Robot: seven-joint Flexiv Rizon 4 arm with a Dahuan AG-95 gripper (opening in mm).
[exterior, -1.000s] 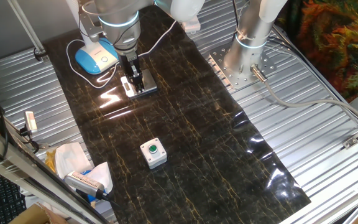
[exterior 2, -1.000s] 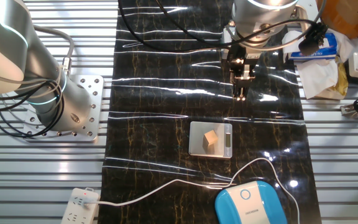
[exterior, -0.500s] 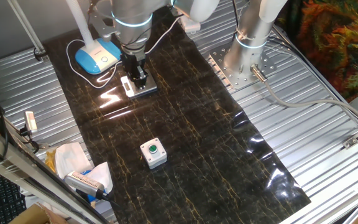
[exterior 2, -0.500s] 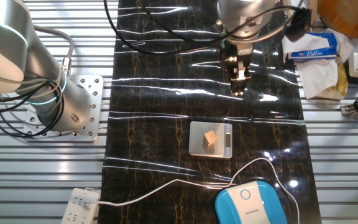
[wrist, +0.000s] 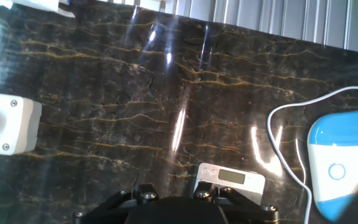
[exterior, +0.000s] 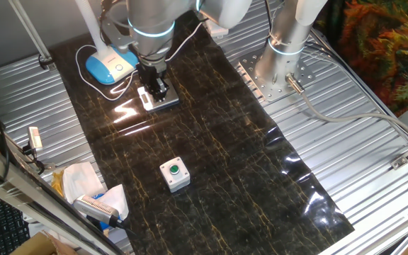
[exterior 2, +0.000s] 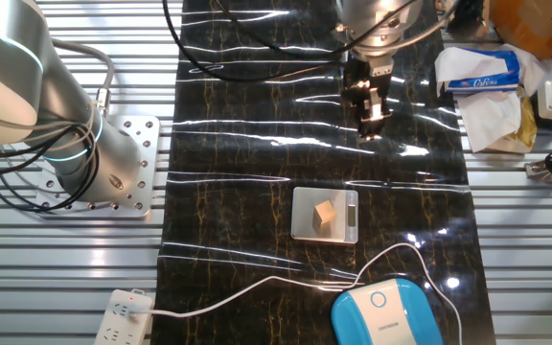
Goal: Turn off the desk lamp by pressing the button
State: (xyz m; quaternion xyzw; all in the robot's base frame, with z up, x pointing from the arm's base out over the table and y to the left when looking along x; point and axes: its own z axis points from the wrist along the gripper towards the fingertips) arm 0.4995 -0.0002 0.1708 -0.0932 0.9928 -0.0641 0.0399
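your gripper [exterior 2: 371, 123] is hanging over the dark mat [exterior 2: 247, 144], beside the small silver scale [exterior 2: 324, 215]; you cannot tell how far its fingers are parted. the desk lamp [exterior 2: 385, 312] is sitting at the mat's near right edge, its button [exterior 2: 379, 299] facing up, well apart from the gripper.

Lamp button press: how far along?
Nothing looks done yet. The gripper hangs above the dark mat, short of the scale and clear of the lamp base. The button is untouched. Left: reach the base and press it.
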